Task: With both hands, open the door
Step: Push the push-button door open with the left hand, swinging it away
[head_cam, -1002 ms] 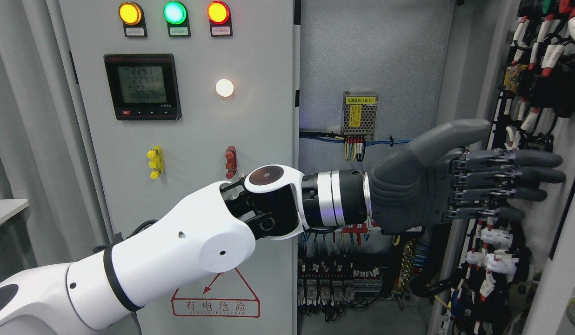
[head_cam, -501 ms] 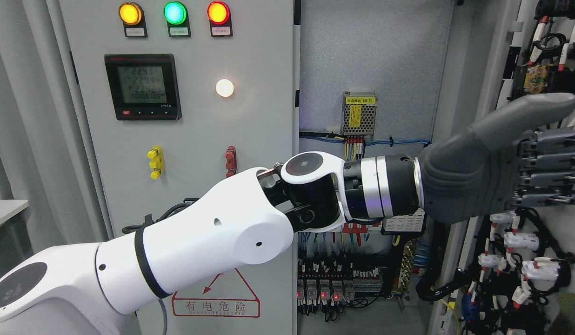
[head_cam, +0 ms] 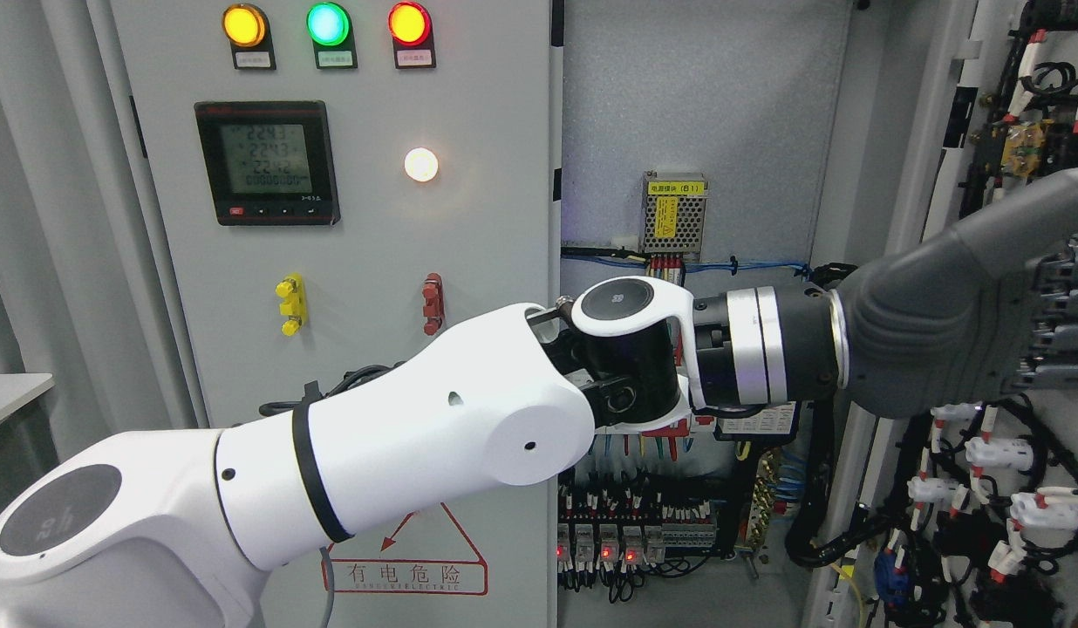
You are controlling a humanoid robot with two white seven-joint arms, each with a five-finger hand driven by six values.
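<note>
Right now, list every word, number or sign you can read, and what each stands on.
"有电危险": red-framed warning sign low on the closed door; smaller line beneath is blurred.
"2243", "2243", "2242": digital meter; bottom row unclear.
Yellow label on the power supply module: Chinese text ending "(B1)", partly blurred.
Tags under the three indicator lamps: too small to read.

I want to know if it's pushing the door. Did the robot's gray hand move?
Yes. The left hand moved right, farther from the yellow-labelled power supply box, and its fingertips now run off the picture's right edge.
</note>
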